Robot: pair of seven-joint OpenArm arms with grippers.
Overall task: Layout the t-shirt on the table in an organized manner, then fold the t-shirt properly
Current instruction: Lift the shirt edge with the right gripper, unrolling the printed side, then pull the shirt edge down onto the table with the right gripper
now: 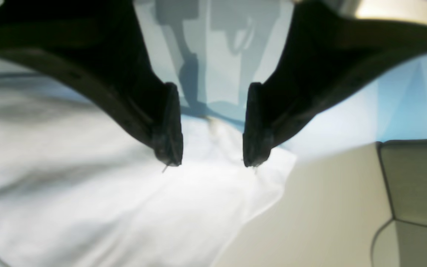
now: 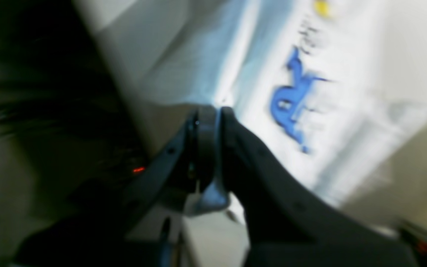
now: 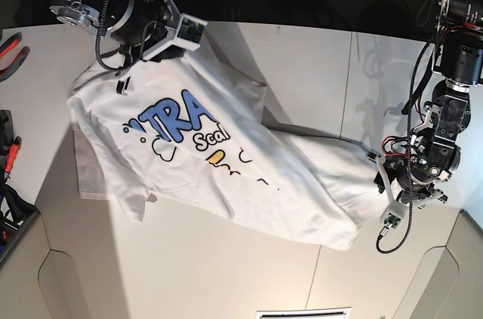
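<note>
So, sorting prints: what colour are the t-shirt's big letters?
Blue, on the white t-shirt; clearest in the base view.

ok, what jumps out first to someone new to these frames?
The white t-shirt, lifted at one end and draped across the table, with its blue lettering facing up. The right hand, at the base view's top left, is shut on the shirt's edge. The left hand hangs open over the other end.

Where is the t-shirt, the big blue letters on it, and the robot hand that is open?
t-shirt [image 3: 302,183]: base view, on the plain white cloth below the print.
blue letters [image 3: 177,117]: base view, on the middle of the blue print.
left end effector [image 1: 212,163]: left wrist view, midway between its two black tips, over the cloth.
</note>
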